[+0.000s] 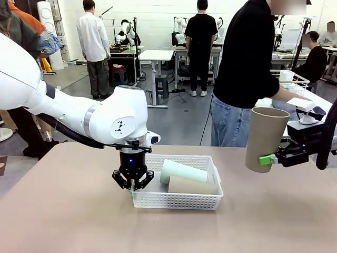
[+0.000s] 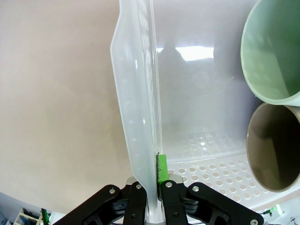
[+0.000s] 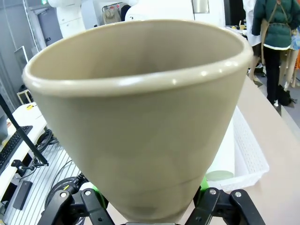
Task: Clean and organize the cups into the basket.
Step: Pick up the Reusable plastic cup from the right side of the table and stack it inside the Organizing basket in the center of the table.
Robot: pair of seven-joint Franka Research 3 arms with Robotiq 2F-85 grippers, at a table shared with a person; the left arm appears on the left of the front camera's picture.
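Left gripper [image 1: 132, 185]: points straight down at the basket's left end. Its fingers are pinched tight on the side wall of the basket [image 1: 179, 200], one finger outside the wall and the green pad inside it.
Right gripper [image 1: 274, 158]: the fingers are spread wide around the lower part of the held cup [image 1: 265, 139], with a green pad pressed to its side. The cup hangs clear of the table in that grip.
Held cup: tan, upright, mouth up. It is to the right of the basket, higher than its rim and well apart from it.
Mint cup [image 1: 181, 169]: lies on its side inside the basket, along the far side, with its mouth toward the basket's left end.
Brown cup [image 1: 192, 185]: lies on its side inside the basket, just nearer than the mint cup and close against it, with its mouth also toward the left end.
Basket: white and perforated. It sits on the table near the middle.
Table [image 1: 68, 211]: plain matte beige top around the basket.
Person [image 1: 247, 63]: stands beyond the basket's far right corner, in a black top and jeans, with one arm stretched to the right.
Room: beyond the basket is a workshop hall with a grey floor, white tables and other people standing.
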